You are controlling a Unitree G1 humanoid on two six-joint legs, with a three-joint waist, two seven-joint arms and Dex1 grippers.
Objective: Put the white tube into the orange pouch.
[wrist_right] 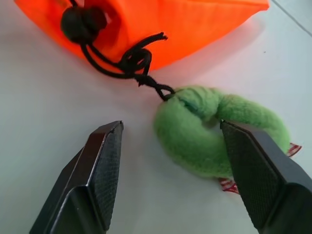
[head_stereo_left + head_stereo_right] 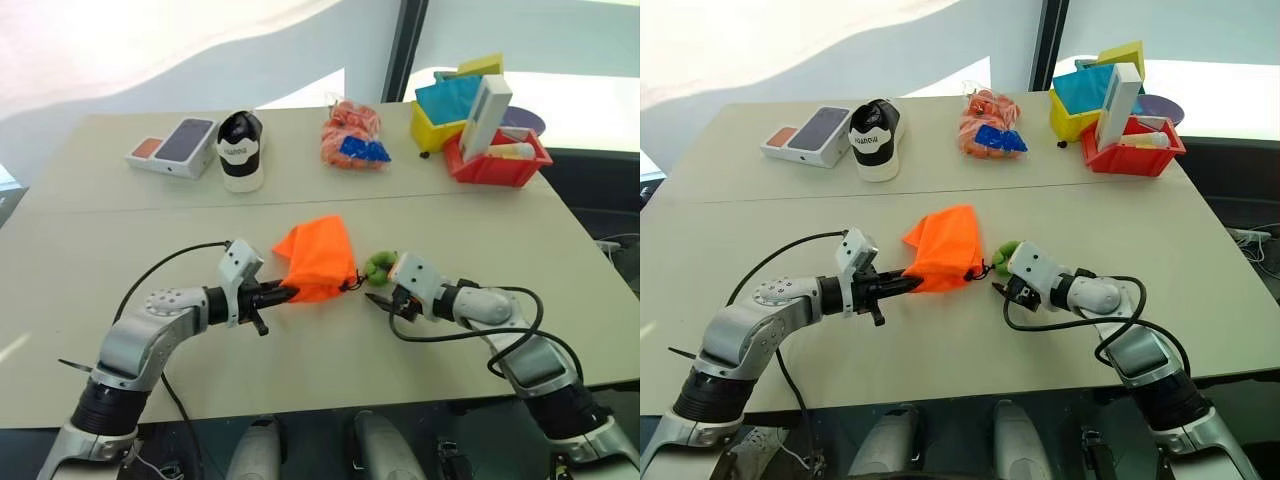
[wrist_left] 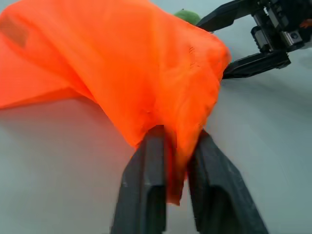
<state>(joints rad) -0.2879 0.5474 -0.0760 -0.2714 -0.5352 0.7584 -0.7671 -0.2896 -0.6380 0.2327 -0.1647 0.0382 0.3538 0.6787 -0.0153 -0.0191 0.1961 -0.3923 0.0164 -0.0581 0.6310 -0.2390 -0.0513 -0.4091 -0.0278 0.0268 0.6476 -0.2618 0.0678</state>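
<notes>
Far side of the table (image 2: 90, 240): red bin (image 2: 497, 166) holds a tall white box (image 2: 484, 118) and a white tube (image 2: 512, 150) lying flat; yellow bin (image 2: 437, 125) behind it holds blue and yellow items, not identifiable.

Orange pouch (image 2: 318, 256) lies between the two grippers, bright orange fabric, rumpled, one corner lifted. Left gripper (image 2: 284, 293) has its fingers (image 3: 146, 190) narrowed on a fold of that corner. Dark cord (image 1: 122, 61) with a round stopper runs from the pouch mouth to a fuzzy green ring (image 1: 214, 131), just in front of the right gripper (image 1: 170, 161), whose jaws stand wide, empty; one finger is close against the ring.
</notes>
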